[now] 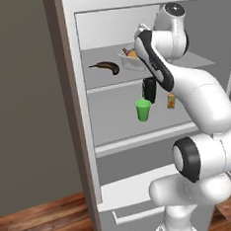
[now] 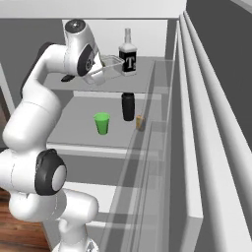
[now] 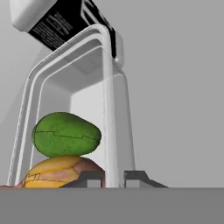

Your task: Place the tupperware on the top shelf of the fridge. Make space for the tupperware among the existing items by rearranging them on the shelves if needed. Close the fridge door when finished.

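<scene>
The jaws grip the tupperware (image 3: 70, 131) by its rim, on the top shelf (image 1: 102, 79) beside the dark bottle (image 2: 128, 54). Placing looks nearly done; next: release, withdraw.

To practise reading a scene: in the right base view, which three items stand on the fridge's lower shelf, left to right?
green cup → black bottle → small orange jar
</scene>
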You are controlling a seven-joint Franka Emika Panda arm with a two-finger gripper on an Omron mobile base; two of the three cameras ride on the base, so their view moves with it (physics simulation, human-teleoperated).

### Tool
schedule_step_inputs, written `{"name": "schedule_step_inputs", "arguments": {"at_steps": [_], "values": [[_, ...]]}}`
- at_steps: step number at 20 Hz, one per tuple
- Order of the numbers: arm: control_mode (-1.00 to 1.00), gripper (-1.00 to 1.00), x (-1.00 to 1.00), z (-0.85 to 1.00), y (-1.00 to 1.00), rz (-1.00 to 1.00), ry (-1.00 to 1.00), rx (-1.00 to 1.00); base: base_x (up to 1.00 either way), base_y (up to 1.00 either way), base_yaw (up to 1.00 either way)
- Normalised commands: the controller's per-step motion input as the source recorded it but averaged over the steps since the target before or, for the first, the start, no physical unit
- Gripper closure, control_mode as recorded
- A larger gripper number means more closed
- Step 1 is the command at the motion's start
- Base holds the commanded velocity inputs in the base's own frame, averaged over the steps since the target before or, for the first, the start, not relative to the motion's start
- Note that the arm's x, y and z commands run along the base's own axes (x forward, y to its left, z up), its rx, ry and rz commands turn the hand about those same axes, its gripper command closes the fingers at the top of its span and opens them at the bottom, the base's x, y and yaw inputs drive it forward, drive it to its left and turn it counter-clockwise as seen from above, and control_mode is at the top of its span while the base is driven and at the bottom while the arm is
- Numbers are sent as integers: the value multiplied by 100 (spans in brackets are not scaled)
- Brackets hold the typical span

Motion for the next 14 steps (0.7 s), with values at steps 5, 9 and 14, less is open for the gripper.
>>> {"name": "schedule_step_inputs", "arguments": {"at_steps": [5, 9, 14], "values": [[-100, -100, 4, -15, 2, -4, 0, -1, 0, 0, 0], [-100, -100, -14, -3, 3, 0, 0, 0, 0, 0, 0], [-100, -100, -57, 0, 15, 0, -3, -2, 0, 0, 0]]}}
